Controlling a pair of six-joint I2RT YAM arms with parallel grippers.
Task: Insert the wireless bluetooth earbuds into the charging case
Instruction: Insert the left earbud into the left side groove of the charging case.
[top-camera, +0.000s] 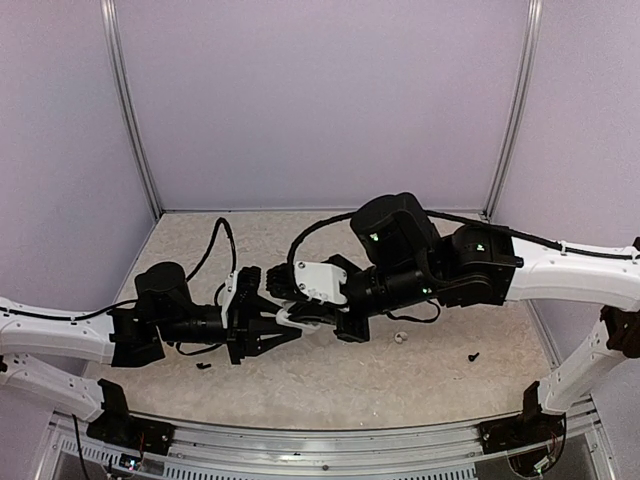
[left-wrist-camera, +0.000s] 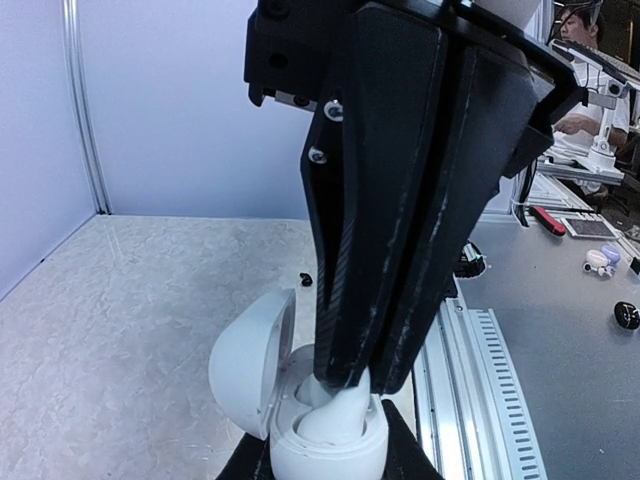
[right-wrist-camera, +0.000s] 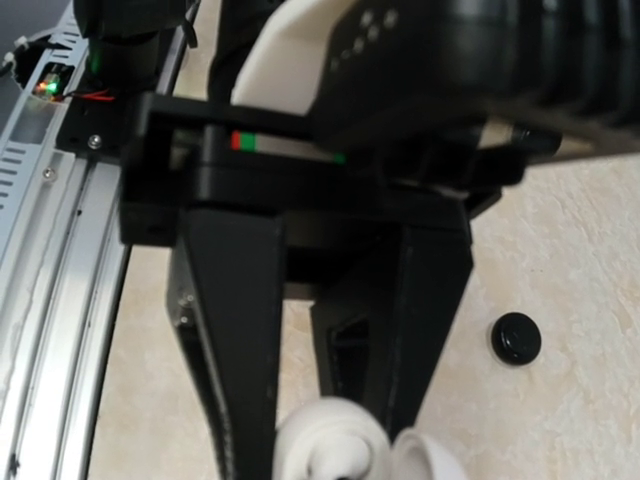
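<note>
**Seating a bud in the case, caught mid-push**

Starting at the right gripper (left-wrist-camera: 352, 375): its fingers are pressing together on one earbud (left-wrist-camera: 335, 415), pinching it at the very tips and pointing it down into the charging case (left-wrist-camera: 325, 455). I'm guessing that tip-only pinch is letting the bud reach its pocket without the fingers bumping the rim.

The left gripper (top-camera: 280, 330) is clamping the case from underneath and seems to be holding it up off the table (left-wrist-camera: 120, 300), opening facing the other arm. It's basically acting as a vise, so the case isn't skating away under the push. The lid (left-wrist-camera: 245, 365) is standing open off to one side, out of the way.

The case is looking smooth, white and pebble-shaped. The bud is glossy white and sitting partly down in the recess. Whether it's fully seated, I can't tell.

Further out, what's probably the other earbud (top-camera: 400, 337) is lying on the table, apart from both grippers. A black disc (right-wrist-camera: 517, 338) is also sitting there, off to the side in the right wrist view.
</note>
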